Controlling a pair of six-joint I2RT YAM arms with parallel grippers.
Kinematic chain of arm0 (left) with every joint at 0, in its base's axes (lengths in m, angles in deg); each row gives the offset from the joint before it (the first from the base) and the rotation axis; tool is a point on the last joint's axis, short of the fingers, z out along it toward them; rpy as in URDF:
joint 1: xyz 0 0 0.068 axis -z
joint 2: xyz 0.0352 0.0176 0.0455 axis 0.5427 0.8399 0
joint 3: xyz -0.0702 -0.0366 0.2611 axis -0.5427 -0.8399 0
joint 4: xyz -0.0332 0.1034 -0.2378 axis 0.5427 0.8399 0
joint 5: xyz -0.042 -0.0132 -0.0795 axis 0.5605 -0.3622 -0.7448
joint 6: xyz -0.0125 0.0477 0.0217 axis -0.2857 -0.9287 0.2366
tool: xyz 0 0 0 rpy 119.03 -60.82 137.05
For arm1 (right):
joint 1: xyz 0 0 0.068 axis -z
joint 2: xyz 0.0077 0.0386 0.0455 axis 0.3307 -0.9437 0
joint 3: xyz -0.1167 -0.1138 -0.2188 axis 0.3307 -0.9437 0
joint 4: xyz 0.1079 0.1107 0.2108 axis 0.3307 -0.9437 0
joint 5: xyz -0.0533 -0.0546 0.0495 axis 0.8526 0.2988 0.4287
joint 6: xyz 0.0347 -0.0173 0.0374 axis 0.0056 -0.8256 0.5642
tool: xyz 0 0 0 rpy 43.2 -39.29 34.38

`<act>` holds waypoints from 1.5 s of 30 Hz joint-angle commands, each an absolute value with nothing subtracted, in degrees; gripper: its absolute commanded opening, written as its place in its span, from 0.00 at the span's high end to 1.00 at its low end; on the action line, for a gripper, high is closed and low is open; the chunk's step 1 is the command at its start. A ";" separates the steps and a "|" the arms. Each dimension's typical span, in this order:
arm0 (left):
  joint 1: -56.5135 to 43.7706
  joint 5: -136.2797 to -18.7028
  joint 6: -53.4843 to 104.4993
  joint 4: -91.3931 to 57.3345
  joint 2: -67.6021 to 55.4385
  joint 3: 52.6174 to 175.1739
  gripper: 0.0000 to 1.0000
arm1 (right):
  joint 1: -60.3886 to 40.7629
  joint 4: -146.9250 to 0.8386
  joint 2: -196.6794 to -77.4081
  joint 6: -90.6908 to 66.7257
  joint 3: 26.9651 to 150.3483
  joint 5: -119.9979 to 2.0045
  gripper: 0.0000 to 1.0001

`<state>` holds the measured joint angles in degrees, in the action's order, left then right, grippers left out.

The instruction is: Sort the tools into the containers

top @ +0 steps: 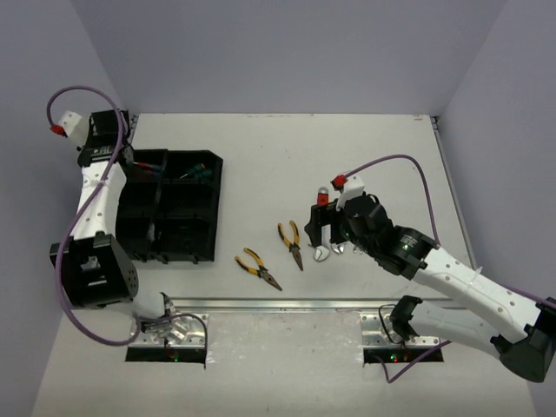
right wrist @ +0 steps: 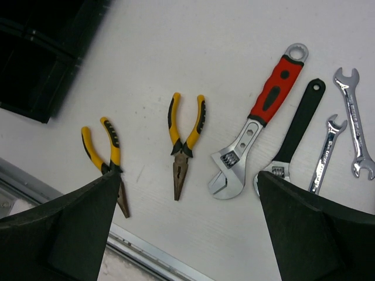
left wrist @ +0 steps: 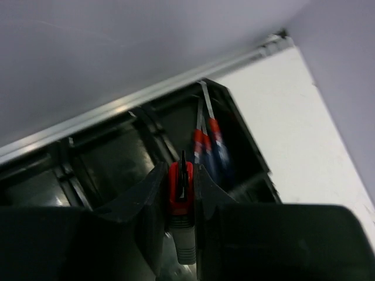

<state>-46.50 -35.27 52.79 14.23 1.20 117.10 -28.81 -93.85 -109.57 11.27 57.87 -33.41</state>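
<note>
While the left gripper [left wrist: 181, 168] hangs over the black plastic organizer tray [top: 215, 208], its jaws are nearly closed and pinch a red-handled tool [left wrist: 180, 188] with a black strip and a grey end; what kind of tool it is cannot be told. Just beyond it, three red-and-blue-handled screwdrivers [left wrist: 206, 143] lie side by side in a corner compartment of the tray. To the right, on the white table [top: 261, 156] and well apart from the tray, lie yellow-handled pliers [right wrist: 110, 168], then yellow-and-black-handled long-nosed pliers [right wrist: 180, 151], a red-handled adjustable wrench [right wrist: 269, 96], a black-handled adjustable wrench [right wrist: 302, 120], a short silver open-ended wrench [right wrist: 324, 155] and a longer silver open-ended wrench [right wrist: 354, 123]. The right gripper [right wrist: 188, 178] hovers above them, jaws spread wide, holding nothing.
</note>
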 commanded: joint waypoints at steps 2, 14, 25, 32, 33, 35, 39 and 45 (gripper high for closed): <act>-55.04 -32.39 54.40 18.11 9.44 120.25 1.00 | -28.76 -93.27 -109.10 12.04 57.95 -35.16 0.01; -55.35 -42.65 49.25 15.30 13.22 118.82 0.77 | -28.79 -92.14 -114.36 12.08 59.74 -36.55 0.01; -55.36 -56.66 51.63 16.19 5.93 115.24 0.00 | -20.44 -103.05 -121.58 12.21 67.61 -31.33 0.01; -51.78 -75.30 47.50 9.60 -17.46 103.12 0.00 | -8.71 -106.29 -124.86 5.60 66.95 -21.34 0.01; -50.48 -76.44 46.98 9.03 -22.51 100.25 0.00 | -3.96 -106.70 -125.23 4.90 66.72 -23.44 0.01; -46.28 -77.83 45.06 8.47 -29.54 96.25 0.00 | 2.97 -107.35 -126.25 3.52 66.52 -30.98 0.01; -41.93 -79.44 42.04 9.46 -39.45 91.93 0.00 | 11.59 -108.85 -132.18 -1.80 67.43 -34.37 0.02; -36.73 -78.94 38.96 10.36 -44.42 88.00 0.00 | 18.13 -108.54 -143.73 -4.59 67.50 -38.97 0.04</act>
<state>-39.35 -77.30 42.63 11.06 -44.19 90.68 14.80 -108.07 -137.01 -1.18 66.82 -33.73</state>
